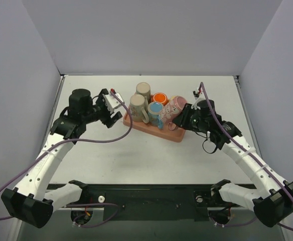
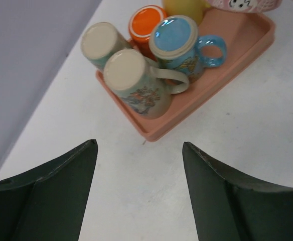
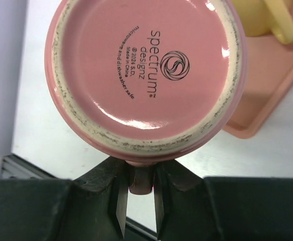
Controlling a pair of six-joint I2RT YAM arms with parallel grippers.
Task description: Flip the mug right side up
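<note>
While the right gripper [image 3: 139, 187] has its fingers drawn in almost together on the handle of the pink mug [image 3: 146, 75], that mug hangs turned on its side over the right end of the peach tray [image 1: 159, 131], its base with the printed maker's stamp facing straight into the right wrist camera and its mouth pointing away toward the other cups. Whether its lower edge touches the tray cannot be told from any view. Just beyond it in the right wrist view a yellow mug [image 3: 266, 17] sits on the tray. Toward the tray's left end stand a beige mug [image 2: 131, 83] and a second beige mug [image 2: 101, 42] close behind it, both bottom up, with a blue mug [image 2: 179, 42] beside them, also bottom up, its handle sticking out sideways, and an orange cup [image 2: 146, 20] at the back. The left gripper [image 2: 139, 196] is spread wide with nothing between its fingers, held above the white counter [image 1: 151, 160] just off the tray's left end, apart from the nearest beige mug
</note>
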